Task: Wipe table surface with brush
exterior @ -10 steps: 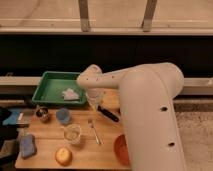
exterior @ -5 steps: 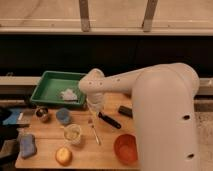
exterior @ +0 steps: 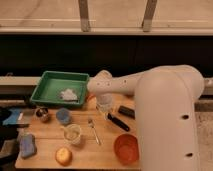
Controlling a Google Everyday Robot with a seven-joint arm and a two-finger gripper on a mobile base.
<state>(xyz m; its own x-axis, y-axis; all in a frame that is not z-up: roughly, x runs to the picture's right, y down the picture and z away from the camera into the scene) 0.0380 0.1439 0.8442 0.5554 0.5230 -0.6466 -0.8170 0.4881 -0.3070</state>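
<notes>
The table surface (exterior: 50, 129) is a light tan wooden top. The brush (exterior: 119, 123) is held by my gripper right of centre, its black handle slanting toward the front right. Its head end sits under my gripper (exterior: 103, 106), and the head itself is hidden. My gripper hangs from the white arm just right of the green tray, low over the table, holding the brush's upper end.
The green tray (exterior: 47, 85) holds a white crumpled piece (exterior: 68, 94). A black block (exterior: 126, 111) lies right of the gripper. Also on the table are a spoon (exterior: 93, 131), an orange bowl (exterior: 126, 148), a blue cup (exterior: 63, 116), a clear cup (exterior: 73, 134), an orange fruit (exterior: 63, 156) and a blue sponge (exterior: 27, 145).
The arm has swung back and right, uncovering the orange bowl and the black block. The brush handle has shifted a little toward the front right.
</notes>
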